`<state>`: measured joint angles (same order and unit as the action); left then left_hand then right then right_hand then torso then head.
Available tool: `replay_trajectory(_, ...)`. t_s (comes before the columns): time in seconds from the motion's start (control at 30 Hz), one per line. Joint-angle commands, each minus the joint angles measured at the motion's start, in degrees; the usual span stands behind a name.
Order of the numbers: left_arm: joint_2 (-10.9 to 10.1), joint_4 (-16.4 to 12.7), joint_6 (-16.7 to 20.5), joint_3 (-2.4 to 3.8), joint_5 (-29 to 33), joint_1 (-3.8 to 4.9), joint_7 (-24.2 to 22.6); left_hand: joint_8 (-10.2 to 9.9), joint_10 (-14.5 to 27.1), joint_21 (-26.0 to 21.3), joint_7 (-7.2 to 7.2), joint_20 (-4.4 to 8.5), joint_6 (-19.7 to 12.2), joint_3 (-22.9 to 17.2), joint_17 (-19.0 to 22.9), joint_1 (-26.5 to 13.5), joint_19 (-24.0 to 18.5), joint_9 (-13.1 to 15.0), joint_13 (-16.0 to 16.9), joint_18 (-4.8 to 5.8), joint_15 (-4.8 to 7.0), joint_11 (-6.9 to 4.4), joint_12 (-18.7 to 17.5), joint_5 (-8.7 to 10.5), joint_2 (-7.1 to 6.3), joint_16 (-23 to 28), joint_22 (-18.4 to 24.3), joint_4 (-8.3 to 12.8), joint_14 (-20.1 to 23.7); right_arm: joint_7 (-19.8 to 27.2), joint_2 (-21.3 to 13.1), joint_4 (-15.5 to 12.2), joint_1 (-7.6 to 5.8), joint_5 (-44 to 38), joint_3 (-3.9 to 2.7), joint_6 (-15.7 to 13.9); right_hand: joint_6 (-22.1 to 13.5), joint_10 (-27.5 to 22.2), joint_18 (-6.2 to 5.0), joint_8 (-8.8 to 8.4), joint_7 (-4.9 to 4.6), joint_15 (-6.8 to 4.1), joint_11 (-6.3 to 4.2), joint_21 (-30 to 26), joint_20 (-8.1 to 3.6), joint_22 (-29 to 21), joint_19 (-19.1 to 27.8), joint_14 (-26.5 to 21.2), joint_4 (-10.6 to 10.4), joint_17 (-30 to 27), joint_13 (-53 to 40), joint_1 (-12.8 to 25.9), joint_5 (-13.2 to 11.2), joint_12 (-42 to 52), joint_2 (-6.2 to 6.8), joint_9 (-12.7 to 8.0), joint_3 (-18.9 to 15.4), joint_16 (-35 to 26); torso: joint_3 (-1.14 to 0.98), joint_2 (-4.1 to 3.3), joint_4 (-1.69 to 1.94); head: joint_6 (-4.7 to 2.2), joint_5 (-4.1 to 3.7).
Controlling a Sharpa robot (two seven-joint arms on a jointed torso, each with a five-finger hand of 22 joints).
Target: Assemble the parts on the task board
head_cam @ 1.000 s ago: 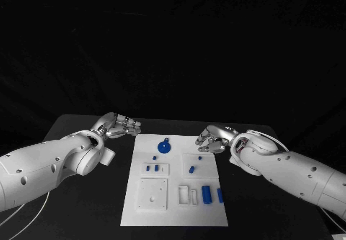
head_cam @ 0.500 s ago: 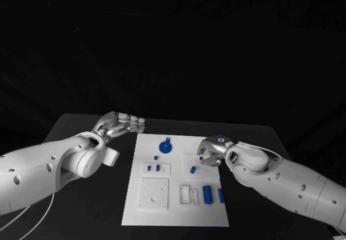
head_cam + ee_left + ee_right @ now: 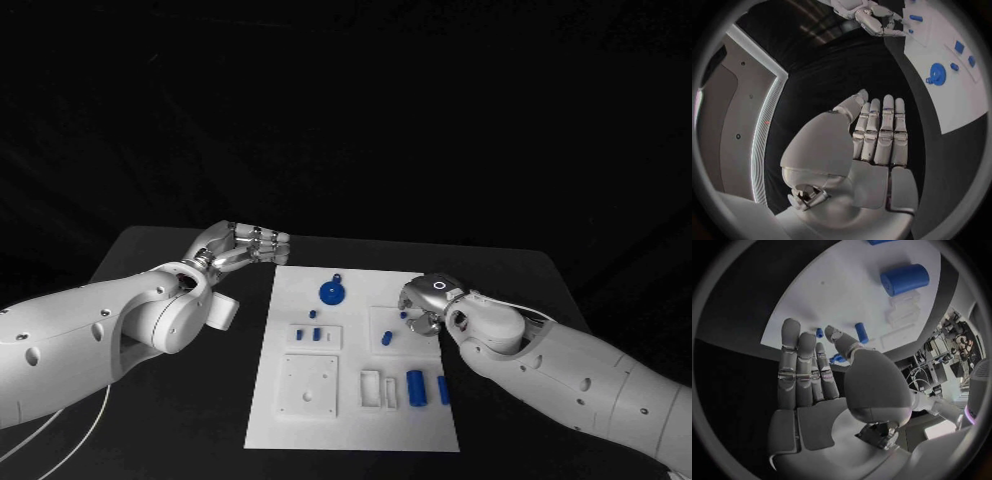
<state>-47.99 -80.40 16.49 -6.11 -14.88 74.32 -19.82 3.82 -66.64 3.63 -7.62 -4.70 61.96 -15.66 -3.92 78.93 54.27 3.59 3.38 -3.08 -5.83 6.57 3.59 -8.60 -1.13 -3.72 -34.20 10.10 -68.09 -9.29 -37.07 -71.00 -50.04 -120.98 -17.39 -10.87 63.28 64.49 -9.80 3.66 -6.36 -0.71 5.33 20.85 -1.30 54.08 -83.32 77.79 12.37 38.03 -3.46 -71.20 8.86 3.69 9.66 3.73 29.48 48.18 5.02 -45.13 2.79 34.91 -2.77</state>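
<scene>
Head view: task board (image 3: 353, 400) in middle of black table (image 3: 173, 260), w/ blue parts spread over it. Blue disc w/ small loop (image 3: 330, 293) sits near far end; short blue peg (image 3: 387, 338) lies on a raised tile mid-board; larger blue cylinder (image 3: 415, 387) and a slimmer blue bar (image 3: 441, 390) sit toward near end, beside white slotted blocks (image 3: 378, 390).

Right hand (image 3: 423, 310) is down at board's right edge, just beside the short peg. Right wrist view: fingers (image 3: 799, 370) extended and apart, thumb apart from them, nothing held, peg (image 3: 861, 332) just beyond fingertips.

Left hand (image 3: 245, 245) off board, near its far left corner; left wrist view shows fingers (image 3: 879, 132) straight, side by side, holding nothing.

My judgement: step in hand is approach to the short peg. To do well I'd move in slowly, thumb one side, a finger on the other, pinch across the peg's middle, not its ends, so it won't roll off the tile. I'd keep the left hand parked clear.
</scene>
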Motion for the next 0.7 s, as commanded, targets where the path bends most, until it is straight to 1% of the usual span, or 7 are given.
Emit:
replay_trajectory(0.03,0.0,-0.2,-0.9,0.06,0.8,0.12,-0.8,0.1,0.4,0.3,-0.07,0.01,-0.1,0.3,-0.1,-0.3,0.5,0.0,-0.1,0.17,0.0,0.06,-0.2,-0.11,0.19,0.1,0.2,0.0,-0.2,-0.6,0.4,0.6,0.07,-2.6,0.04,-1.8,0.2,0.1,-1.39,-0.1,0.03,0.27,-0.12,-0.3,0.05,0.2,-0.5,0.3,-0.2,0.1,0.1,0.6,-0.4,-0.4,0.27,0.0,1.3,0.1,-0.03,-0.04,-0.03,0.14,0.13)
replay_trajectory(0.07,0.0,-0.2,-0.9,0.06,0.8,0.12,-0.8,0.1,0.4,0.3,-0.05,0.01,-0.1,0.4,-0.1,-0.3,0.6,0.0,-0.1,0.17,-0.01,0.07,-0.2,-0.11,0.18,0.2,0.4,0.0,-0.1,-0.4,0.6,0.9,0.09,-2.4,0.06,-1.9,0.2,0.1,-1.39,-0.1,0.03,0.27,-0.12,-0.3,0.05,0.2,-0.5,0.3,-0.2,0.1,0.1,0.6,-0.4,-0.4,0.27,0.0,1.3,0.1,-0.04,-0.04,-0.05,0.14,0.1)
replay_trajectory(0.13,0.0,-0.1,-0.9,0.06,0.9,0.12,-0.8,0.1,0.5,0.3,-0.04,0.02,-0.1,0.4,-0.1,-0.3,0.6,0.0,-0.1,0.17,-0.01,0.08,-0.2,-0.11,0.18,0.2,0.5,0.0,-0.1,-0.2,0.9,1.2,0.1,-2.2,0.08,-1.9,0.4,0.6,-1.37,-0.09,0.07,0.22,-0.21,-0.4,0.01,0.6,-0.6,0.5,-0.6,0.2,0.1,0.6,-1.1,-0.4,0.05,0.0,2.5,0.2,-0.02,-0.06,-0.02,0.18,0.06)
replay_trajectory(0.17,0.0,-0.1,-0.9,0.06,0.9,0.12,-0.8,0.1,0.5,0.3,-0.04,0.02,-0.1,0.4,-0.1,-0.3,0.6,0.0,-0.1,0.17,-0.01,0.08,-0.2,-0.11,0.18,0.2,0.5,0.0,-0.1,-0.1,1.0,1.4,0.1,-2.1,0.08,-1.9,0.5,0.7,-1.33,-0.09,0.1,0.22,-0.25,-0.4,-0.01,0.7,-0.7,0.5,-0.6,0.2,0.1,0.7,-1.2,-0.4,0.1,0.0,2.9,0.3,0.0,-0.04,-0.03,0.2,0.06)
replay_trajectory(0.33,0.1,-0.1,-1.0,0.06,0.9,0.13,-0.7,0.1,0.5,0.4,-0.05,0.02,-0.1,0.4,-0.1,-0.4,0.8,0.0,-0.1,0.15,-0.01,0.1,-0.2,-0.08,0.19,0.1,1.2,0.0,-0.2,0.4,1.5,2.2,0.11,-1.5,0.1,-1.8,0.8,1.1,-1.22,-0.1,0.13,0.22,-0.33,-0.5,-0.05,1.3,-0.8,0.7,-1.1,0.3,0.1,0.8,-1.4,-0.4,0.05,0.0,4.3,0.3,-0.04,-0.06,-0.06,0.33,0.06)
replay_trajectory(0.6,0.1,-0.2,-1.0,0.06,1.0,0.14,-0.5,0.1,0.6,0.4,-0.04,0.03,-0.1,0.5,-0.1,-0.4,0.9,0.0,-0.1,0.14,0.0,0.11,-0.2,-0.07,0.17,0.1,1.4,0.0,-0.2,1.3,2.4,3.7,0.12,-0.7,0.12,-1.1,1.7,2.7,-1.07,-0.04,0.04,0.08,-0.7,-0.5,-0.15,2.0,-1.0,0.9,-1.3,0.4,0.1,0.7,-1.4,-0.4,-0.92,0.0,5.5,0.4,-0.01,0.0,-0.04,0.59,0.04)
replay_trajectory(0.7,0.1,-0.2,-1.0,0.07,1.0,0.14,-0.4,0.1,0.6,0.4,-0.04,0.03,-0.1,0.5,-0.1,-0.4,0.9,0.0,-0.1,0.14,0.0,0.11,-0.2,-0.07,0.17,0.1,1.4,0.0,-0.2,1.6,2.8,4.3,0.13,-0.4,0.15,-0.8,2.1,3.1,-0.97,-0.06,0.01,0.02,-0.81,-0.5,-0.23,2.3,-1.0,1.0,-1.3,0.4,0.1,0.7,-1.4,-0.4,-1.21,0.0,5.8,0.5,-0.04,-0.01,-0.06,0.58,0.12)
